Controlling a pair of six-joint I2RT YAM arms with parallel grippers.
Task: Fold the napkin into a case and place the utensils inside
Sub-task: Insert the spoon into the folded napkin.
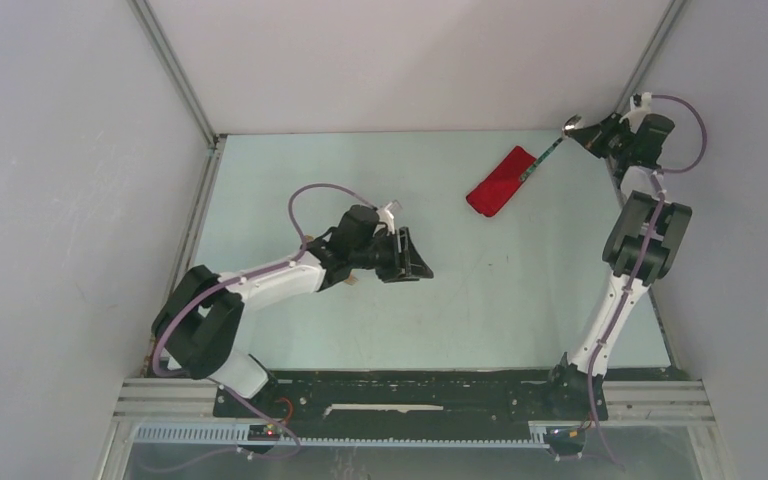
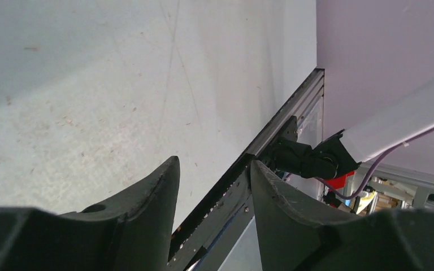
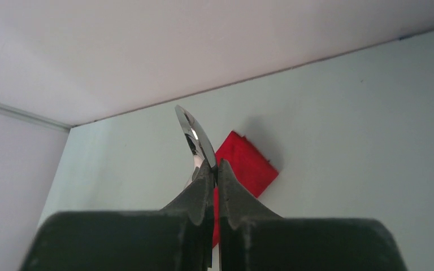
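Top view: on the pale green table (image 1: 480,300) the red case (image 1: 498,181) lay flat, off toward 1 o'clock from the table's middle, a narrow folded strip slanting from 7 to 1 o'clock. A thin teal utensil (image 1: 543,160) ran from the case's 2 o'clock edge up to the right gripper (image 1: 586,135), which sat in the far corner at 2 o'clock; a shiny end showed just past its fingertips. Whether the stem's lower end was tucked into the cloth or only touching it could not be told. The left gripper (image 1: 412,256) hung near the table's middle, pointing to 3 o'clock, fingers spread with nothing between them, well apart from the case. Left wrist view: the left gripper (image 2: 213,164) had its two dark fingers parted, and only bare table (image 2: 90,84) and a metal frame rail (image 2: 299,101) showed through the gap. The rail ran from 7 to 1 o'clock, with a black arm base (image 2: 305,158) beside it at 3 o'clock. Right wrist view: the right gripper (image 3: 215,166) was pressed together on the utensil (image 3: 195,138), whose curved, mirror-bright end stood up toward 11 o'clock above the fingertips. The case (image 3: 246,164) lay on the table (image 3: 361,130) just beyond the fingertips, toward 1 o'clock, partly hidden by the fingers.
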